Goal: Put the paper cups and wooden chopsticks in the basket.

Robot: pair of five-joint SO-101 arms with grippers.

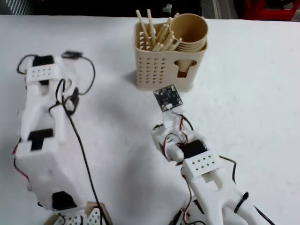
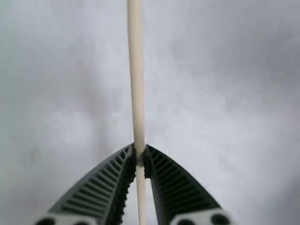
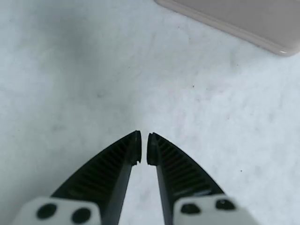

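At left, left hand (image 2: 140,157) clamped tight on a single wooden chopstick (image 2: 136,70), stick running straight out past the fingertips over the white table (image 2: 243,93); at centre back, cream basket (image 1: 164,70) upright, other chopsticks (image 1: 157,33) leaning in its left compartment, stacked paper cups (image 1: 190,30) in the right one; just before it, right hand (image 3: 144,147) closed to a sliver, gripping nothing, basket corner nearby.

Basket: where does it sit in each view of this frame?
High view: basket at top centre, holding paper cups and chopsticks.
Right wrist view: its beige wall, just beyond the shut right fingers.
Left wrist view: the left fingers clamp one chopstick over table.
Shared landmark: the white table.
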